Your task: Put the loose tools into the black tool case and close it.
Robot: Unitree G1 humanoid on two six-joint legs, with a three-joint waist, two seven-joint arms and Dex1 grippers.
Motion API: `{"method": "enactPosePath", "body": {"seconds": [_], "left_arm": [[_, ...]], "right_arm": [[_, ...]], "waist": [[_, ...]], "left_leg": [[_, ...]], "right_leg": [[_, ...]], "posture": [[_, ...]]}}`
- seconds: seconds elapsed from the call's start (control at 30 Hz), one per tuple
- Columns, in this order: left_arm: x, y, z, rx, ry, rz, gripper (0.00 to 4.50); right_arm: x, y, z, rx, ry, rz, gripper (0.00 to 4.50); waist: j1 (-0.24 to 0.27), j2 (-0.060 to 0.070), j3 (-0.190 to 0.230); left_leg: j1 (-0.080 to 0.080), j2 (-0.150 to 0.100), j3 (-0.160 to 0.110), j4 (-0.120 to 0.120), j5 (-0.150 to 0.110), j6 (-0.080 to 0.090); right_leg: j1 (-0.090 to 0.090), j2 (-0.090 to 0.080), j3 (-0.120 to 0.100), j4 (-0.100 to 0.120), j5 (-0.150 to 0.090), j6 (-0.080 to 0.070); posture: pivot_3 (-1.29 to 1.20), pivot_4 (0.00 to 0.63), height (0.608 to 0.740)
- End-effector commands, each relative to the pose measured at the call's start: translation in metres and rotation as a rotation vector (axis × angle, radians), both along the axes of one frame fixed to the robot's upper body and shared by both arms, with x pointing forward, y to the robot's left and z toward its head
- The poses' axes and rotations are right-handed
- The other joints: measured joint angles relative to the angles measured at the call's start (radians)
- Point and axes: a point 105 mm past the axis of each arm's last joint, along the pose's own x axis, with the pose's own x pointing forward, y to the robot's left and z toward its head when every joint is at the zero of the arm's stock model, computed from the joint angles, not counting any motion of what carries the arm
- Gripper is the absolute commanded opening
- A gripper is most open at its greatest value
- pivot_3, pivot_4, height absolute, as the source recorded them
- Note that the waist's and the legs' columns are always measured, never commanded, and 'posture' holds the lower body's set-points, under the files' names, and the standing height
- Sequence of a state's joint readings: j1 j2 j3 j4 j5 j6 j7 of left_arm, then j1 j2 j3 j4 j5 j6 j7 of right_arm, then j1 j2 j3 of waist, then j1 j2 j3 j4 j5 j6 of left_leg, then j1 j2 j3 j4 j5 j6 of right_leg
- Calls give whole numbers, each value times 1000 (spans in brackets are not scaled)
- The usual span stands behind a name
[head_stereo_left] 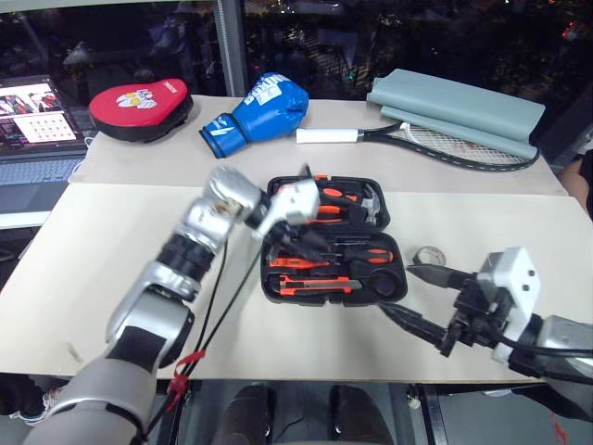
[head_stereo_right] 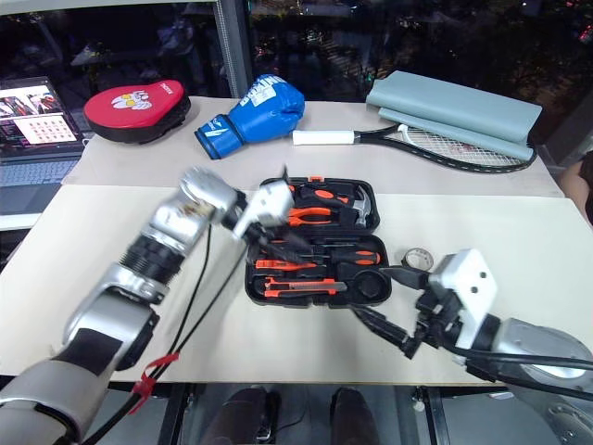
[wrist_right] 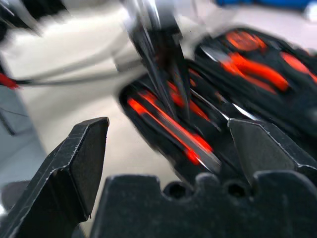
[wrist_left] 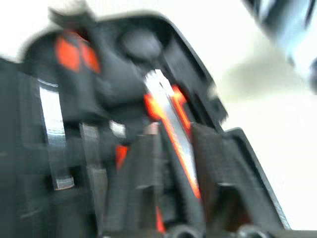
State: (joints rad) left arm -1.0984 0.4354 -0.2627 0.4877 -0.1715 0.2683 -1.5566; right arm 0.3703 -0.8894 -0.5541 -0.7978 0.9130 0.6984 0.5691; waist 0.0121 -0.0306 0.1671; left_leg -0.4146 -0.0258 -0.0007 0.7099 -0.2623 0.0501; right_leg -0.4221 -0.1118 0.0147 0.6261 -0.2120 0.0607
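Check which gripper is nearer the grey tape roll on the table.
Right. The right gripper sits just in front of the tape roll; the left gripper hangs over the open tool case, farther away.

Black tool case (head_stereo_left: pixel 278 287), orange-handled tools (head_stereo_left: pixel 320 264)

The left arm reaches in from the left, its left gripper (head_stereo_left: pixel 301 243) angled downward with fingers parted. The right gripper (head_stereo_left: pixel 408 292) hangs low on the right, pointing leftward, fingers spread wide and empty.
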Motion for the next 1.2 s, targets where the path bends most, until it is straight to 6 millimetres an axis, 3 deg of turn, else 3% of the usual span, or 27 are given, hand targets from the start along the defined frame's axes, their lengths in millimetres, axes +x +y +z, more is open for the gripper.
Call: {"method": "enactPosePath", "body": {"seconds": [0.03,0.13,0.3,0.4,0.7,0.93,1.03,1.2], "left_arm": [[-2,33,26,-66,4,34,3494],[-8,55,33,-57,41,71,4457],[-29,88,38,-35,69,109,4457],[-46,94,34,-8,49,91,4457],[-60,85,29,-83,-76,93,4457],[-68,85,27,-95,-64,107,4457],[-68,84,27,-104,-68,118,4500],[-66,81,25,-100,-79,118,4500]], "right_arm": [[-5,-53,12,-73,-36,-124,4500],[-14,-75,11,-128,7,-120,4500],[-7,-100,13,-207,72,-64,4500],[20,-96,10,-254,94,20,4500],[94,-67,-22,-432,172,176,4500],[129,-65,-46,-525,223,191,4500],[135,-64,-50,-535,223,201,3796],[139,-61,-53,-531,208,223,2051]], "waist": [[-3,0,0],[-6,0,0],[-15,1,0],[-24,0,1],[-25,2,3],[-22,3,4],[-21,3,4],[-25,3,4]], "left_leg": [[0,0,1,0,0,0],[1,1,1,0,0,0],[5,3,1,0,0,0],[7,3,3,0,0,0],[6,6,4,0,2,-4],[5,4,5,-1,2,-4],[4,4,4,-1,1,-4],[5,3,4,-1,1,-4]], "right_leg": [[0,0,0,-1,0,0],[0,1,1,0,0,0],[2,2,2,1,0,-1],[4,1,3,0,0,-1],[1,4,3,1,2,-5],[-1,4,3,2,2,-4],[-1,3,3,1,2,-4],[-1,3,3,2,2,-4]], "posture": [[0,150,736],[0,150,736],[0,150,736],[0,150,736],[0,150,736],[0,150,736],[0,150,736],[0,150,736]]}}
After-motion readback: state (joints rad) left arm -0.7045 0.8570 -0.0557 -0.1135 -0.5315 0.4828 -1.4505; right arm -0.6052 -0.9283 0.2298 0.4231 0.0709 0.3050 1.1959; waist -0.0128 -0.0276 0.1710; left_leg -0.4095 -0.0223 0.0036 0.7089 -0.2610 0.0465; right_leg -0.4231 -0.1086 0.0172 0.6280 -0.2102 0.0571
